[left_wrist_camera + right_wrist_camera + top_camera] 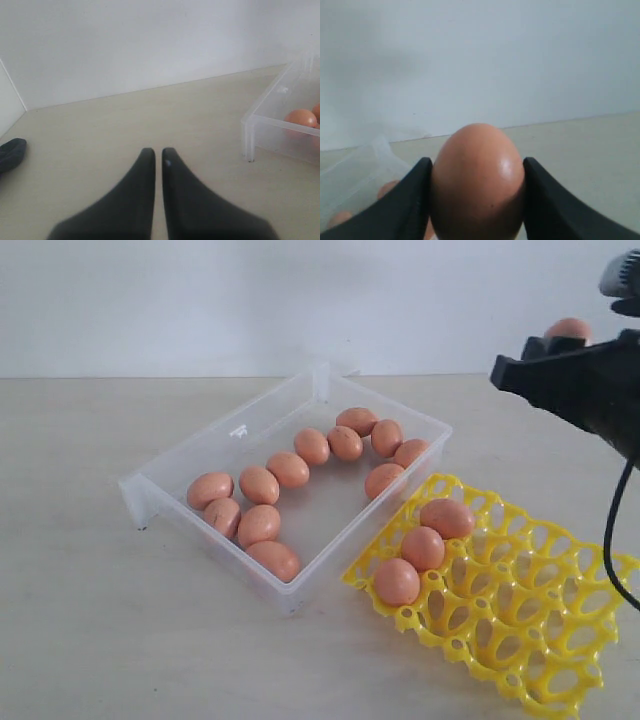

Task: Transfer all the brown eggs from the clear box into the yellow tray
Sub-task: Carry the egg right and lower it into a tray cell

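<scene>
Several brown eggs [288,469] lie in a curved row inside the clear box [200,448] at the centre. Three more eggs [423,547] sit in the near-left cups of the yellow tray [520,620] to the box's right. High at the upper right, my right gripper [562,348] is shut on one brown egg [478,180], held well above the tray. Its black fingers [410,200] press both sides of the egg. My left gripper [154,152] hovers over bare table off to the left of the box [272,125], shut and empty; the exterior view does not show it.
A white wall backs the beige table [90,620]. A black cable [612,540] hangs from the right arm over the tray's far side. In the left wrist view a dark object [11,152] lies at the table's edge.
</scene>
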`<action>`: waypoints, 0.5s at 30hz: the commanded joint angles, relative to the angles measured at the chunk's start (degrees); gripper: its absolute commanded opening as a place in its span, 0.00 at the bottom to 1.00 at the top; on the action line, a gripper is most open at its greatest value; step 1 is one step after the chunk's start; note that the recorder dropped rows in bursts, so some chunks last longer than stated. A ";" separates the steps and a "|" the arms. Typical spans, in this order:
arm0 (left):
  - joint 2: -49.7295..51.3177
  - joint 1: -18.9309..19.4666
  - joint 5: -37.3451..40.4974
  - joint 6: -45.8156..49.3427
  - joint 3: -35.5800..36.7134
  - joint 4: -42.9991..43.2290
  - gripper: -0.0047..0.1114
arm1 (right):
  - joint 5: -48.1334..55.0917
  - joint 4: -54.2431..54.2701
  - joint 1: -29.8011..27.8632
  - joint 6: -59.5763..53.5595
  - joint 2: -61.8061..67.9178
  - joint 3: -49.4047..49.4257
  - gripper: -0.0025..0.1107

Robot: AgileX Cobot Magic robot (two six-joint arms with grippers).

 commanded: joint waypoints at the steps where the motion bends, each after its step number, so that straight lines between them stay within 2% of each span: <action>1: -0.14 -0.42 -0.37 -0.17 -0.15 -0.29 0.08 | -8.90 5.28 -0.30 11.10 -0.42 2.56 0.02; 3: -0.14 -0.42 -0.37 -0.17 -0.15 -0.29 0.08 | -8.89 3.21 -1.61 19.27 -0.42 2.56 0.02; 6: -0.14 -0.42 -0.37 -0.17 -0.15 -0.29 0.08 | -7.20 -6.02 -6.55 36.04 0.99 2.56 0.02; 8: -0.14 -0.42 -0.37 -0.17 -0.15 -0.29 0.08 | -7.46 -18.65 -12.00 49.72 3.24 2.56 0.02; 12: -0.14 -0.42 -0.37 -0.17 -0.15 -0.29 0.08 | -12.64 -50.57 -24.83 74.45 10.66 0.60 0.02; 15: -0.14 -0.42 -0.37 -0.17 -0.15 -0.29 0.08 | -22.18 -72.61 -32.52 86.21 17.54 -3.27 0.02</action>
